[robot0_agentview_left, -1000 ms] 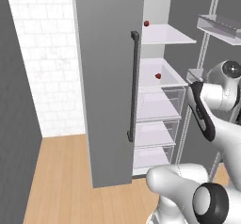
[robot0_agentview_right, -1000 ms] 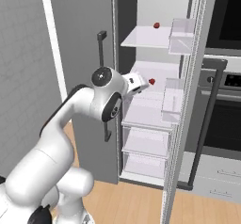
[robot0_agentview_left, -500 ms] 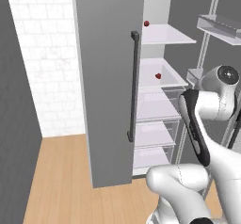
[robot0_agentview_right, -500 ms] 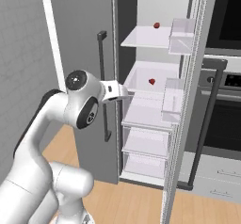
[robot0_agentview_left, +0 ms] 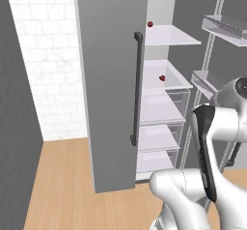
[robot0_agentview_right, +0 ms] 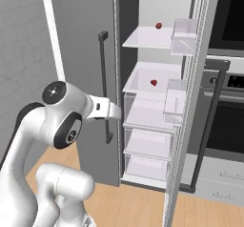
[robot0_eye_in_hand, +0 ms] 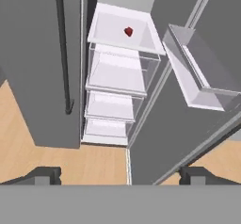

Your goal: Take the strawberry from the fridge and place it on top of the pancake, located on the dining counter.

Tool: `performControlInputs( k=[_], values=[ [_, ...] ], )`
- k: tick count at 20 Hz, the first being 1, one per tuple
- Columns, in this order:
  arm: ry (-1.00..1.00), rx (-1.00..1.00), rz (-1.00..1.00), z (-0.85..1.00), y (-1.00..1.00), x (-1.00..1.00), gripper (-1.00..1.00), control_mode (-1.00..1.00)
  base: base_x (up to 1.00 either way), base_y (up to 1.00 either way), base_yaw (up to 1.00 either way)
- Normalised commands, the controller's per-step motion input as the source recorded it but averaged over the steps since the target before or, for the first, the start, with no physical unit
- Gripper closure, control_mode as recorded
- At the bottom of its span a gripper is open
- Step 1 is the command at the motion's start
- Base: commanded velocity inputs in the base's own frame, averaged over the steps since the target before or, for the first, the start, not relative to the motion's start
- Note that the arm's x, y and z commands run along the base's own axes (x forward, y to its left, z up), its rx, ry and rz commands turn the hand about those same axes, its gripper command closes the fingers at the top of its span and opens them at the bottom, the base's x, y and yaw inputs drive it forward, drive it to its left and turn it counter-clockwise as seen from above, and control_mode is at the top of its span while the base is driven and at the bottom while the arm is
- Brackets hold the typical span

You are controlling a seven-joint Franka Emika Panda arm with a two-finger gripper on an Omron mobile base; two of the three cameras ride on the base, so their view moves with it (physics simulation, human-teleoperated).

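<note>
Inside the open fridge (robot0_agentview_right: 143,102), right door swung wide, left door closed.

Item, strawberry (robot0_eye_in_hand: 128,31): small red berry on the white middle shelf, near its centre, above the clear drawers; also at (robot0_agentview_right: 153,82) and (robot0_agentview_left: 162,78). A second small red object (robot0_agentview_right: 158,25) sits on the top shelf, at the back; too small to tell apart from the first.

Item, gripper (robot0_eye_in_hand: 120,176): fingertips stand far apart at the two lower corners of the hand view, nothing between them; wide and empty.

Change noted: over the last second the arm has drawn back and swung low and away from the shelves; its wrist, earlier level with the middle shelf and close to the berry, is now well short of the fridge opening. The hand camera looks down into the compartment from a distance.

Meaning for task, judged: pick not yet begun; berry untouched. This looks like repositioning before a fresh reach toward the middle shelf. Pancake and dining counter come later.
</note>
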Motion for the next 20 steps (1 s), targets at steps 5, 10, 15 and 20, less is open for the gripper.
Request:
performControlInputs(
  k=[5,10,15,20],
  values=[
    [0.1,0.15,-0.08,0.06,0.33,-0.43,-1.0,-1.0,0.0,0.0,0.0],
    [0.01,0.14,-0.02,0.0,0.52,-0.24,-1.0,-1.0,0.0,0.0,0.0],
    [0.0,0.1,-0.01,0.0,0.39,-0.3,-1.0,-1.0,0.0,0.0,0.0],
    [0.0,-0.02,0.0,-0.01,0.18,-0.12,-1.0,-1.0,0.0,0.0,0.0]
  ],
)
